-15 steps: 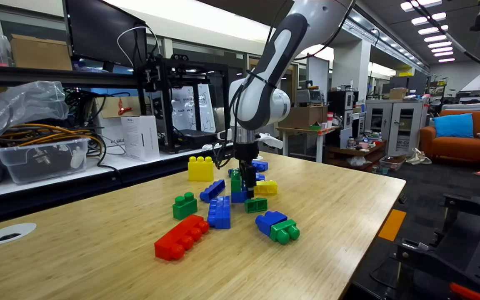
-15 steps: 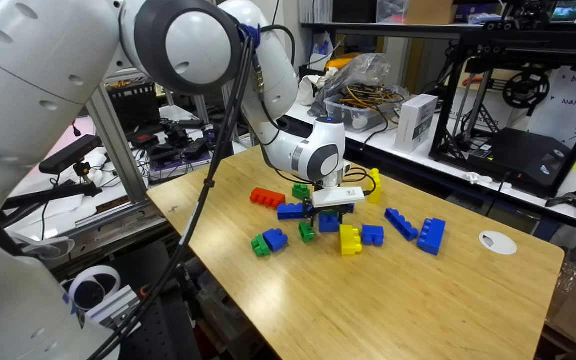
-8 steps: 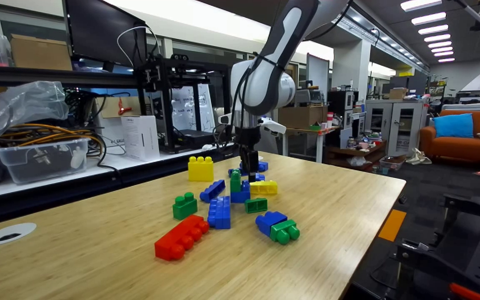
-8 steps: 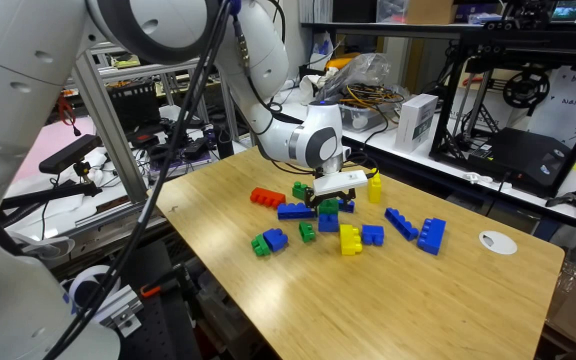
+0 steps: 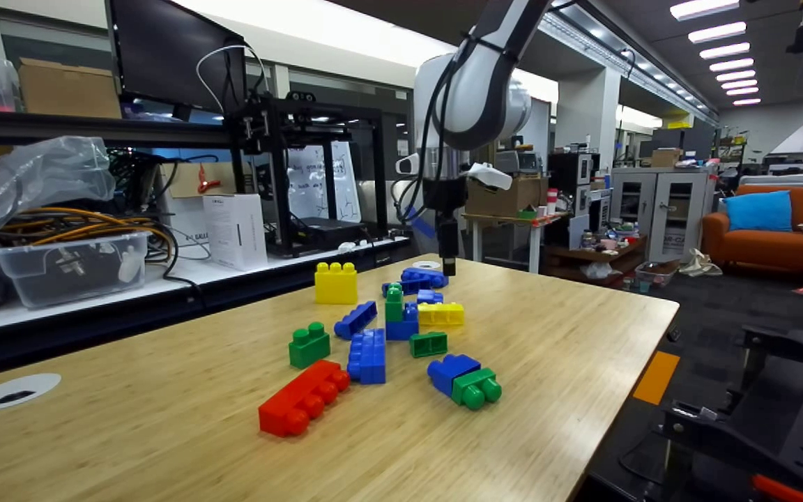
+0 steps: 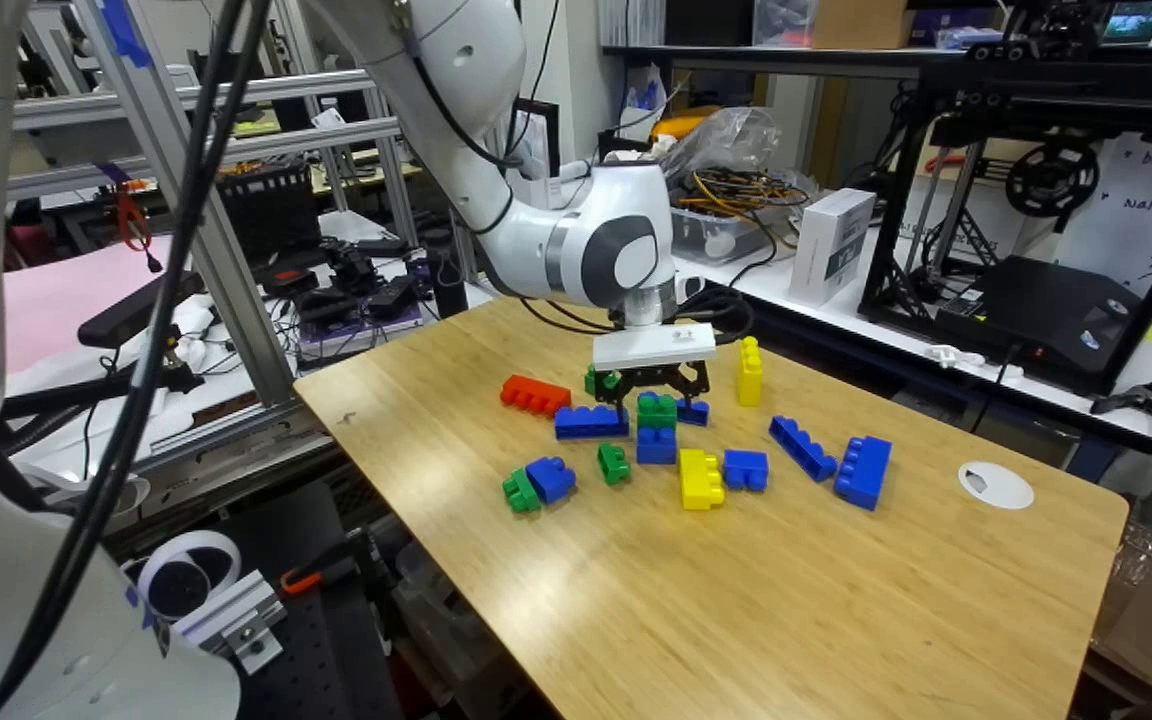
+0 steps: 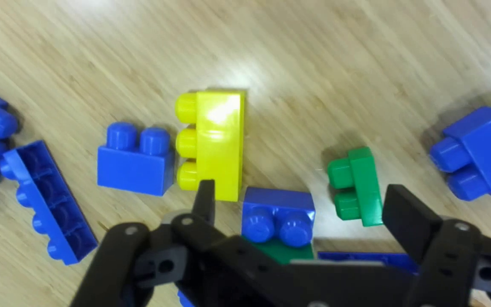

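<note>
Since the earlier frame, the gripper (image 7: 301, 195) is lifted clear of a green block (image 5: 394, 305); we see its jaws spread wide above the table (image 6: 736, 600). In an exterior view, we find the green block upright on one half of a blue block (image 5: 401, 330); a yellow block (image 7: 220, 140) lies just beside the blue one.

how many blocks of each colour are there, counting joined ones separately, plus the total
Blue blocks: 7
Green blocks: 4
Yellow blocks: 2
Red block: 1
Total: 14
</note>
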